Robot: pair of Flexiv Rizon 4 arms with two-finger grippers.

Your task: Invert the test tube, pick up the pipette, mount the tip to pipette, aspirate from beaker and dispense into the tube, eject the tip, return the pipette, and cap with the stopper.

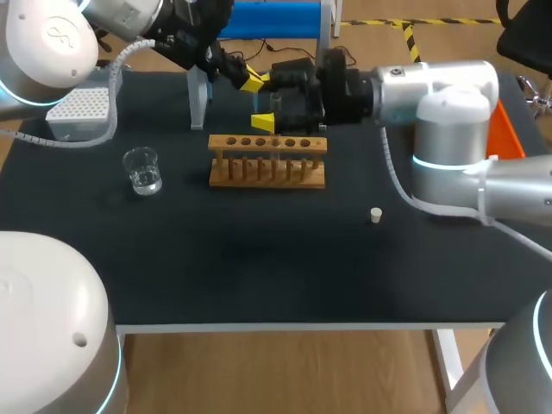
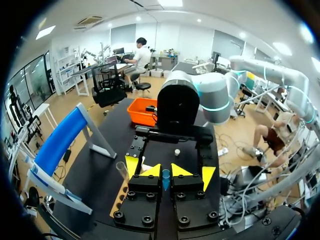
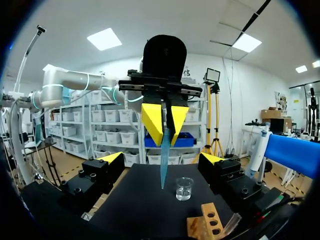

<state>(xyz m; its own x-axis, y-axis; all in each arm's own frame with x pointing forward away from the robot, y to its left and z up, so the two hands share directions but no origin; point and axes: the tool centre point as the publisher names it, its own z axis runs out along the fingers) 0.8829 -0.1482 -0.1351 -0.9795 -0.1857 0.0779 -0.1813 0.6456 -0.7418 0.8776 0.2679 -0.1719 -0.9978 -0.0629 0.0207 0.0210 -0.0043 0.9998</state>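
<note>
- Left gripper [image 2: 165, 172]: upper middle of the head view, arm entering from the upper left; yellow tips drawn close together and clamped from both sides on a slender blue tapered piece [image 3: 165, 147]. Cannot tell whether pipette or tip.
- Blue tapered piece: hanging point-down from those tips, above the table [image 1: 259, 259].
- Right gripper [image 3: 162, 159]: arm entering from the right of the head view, facing the left gripper; fingers spread wide apart, nothing held. Blue tapered piece in the gap between them, touching neither.
- Test tube [image 2: 121, 170]: clear, open end up, rising from the wooden rack [image 1: 267, 160], just beside one right finger.
- Wooden rack: centre of the head view, below both grippers.
- Beaker [image 1: 142, 170]: left of the rack, well apart, with clear liquid.
- Stopper [image 1: 376, 215]: small, white, alone on the table, lower right of the rack.
- White tip box [image 1: 80, 108]: upper left of the head view.
</note>
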